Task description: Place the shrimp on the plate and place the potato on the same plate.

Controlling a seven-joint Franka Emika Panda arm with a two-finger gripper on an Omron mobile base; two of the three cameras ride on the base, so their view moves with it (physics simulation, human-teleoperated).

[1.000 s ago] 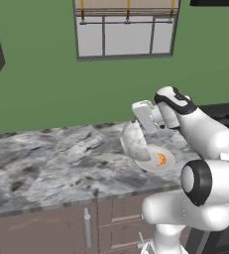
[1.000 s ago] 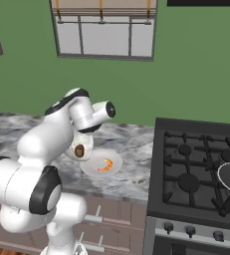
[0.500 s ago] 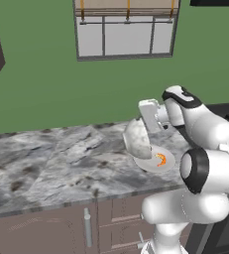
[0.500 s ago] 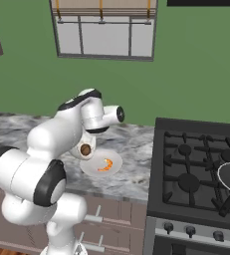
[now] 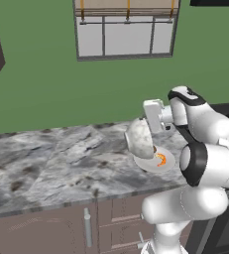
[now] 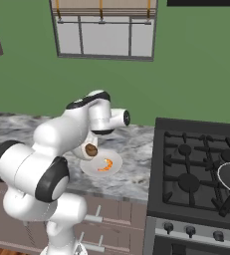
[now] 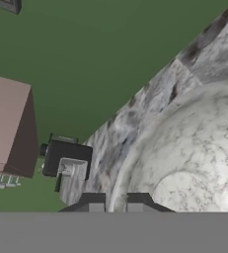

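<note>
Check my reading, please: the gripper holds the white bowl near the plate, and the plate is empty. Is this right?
Not quite. The plate is not empty: the orange shrimp lies on it, as the right base view shows. The rest stands: the gripper holds the white bowl near the plate.

Two base cameras are looking forward and down from behind the arm, one at its left and one at its right, both taking in the marble desk, the plate and the green wall with its window. The right one is also catching the stove. The hand camera is sitting close over a white bowl, rolled sideways.
</note>
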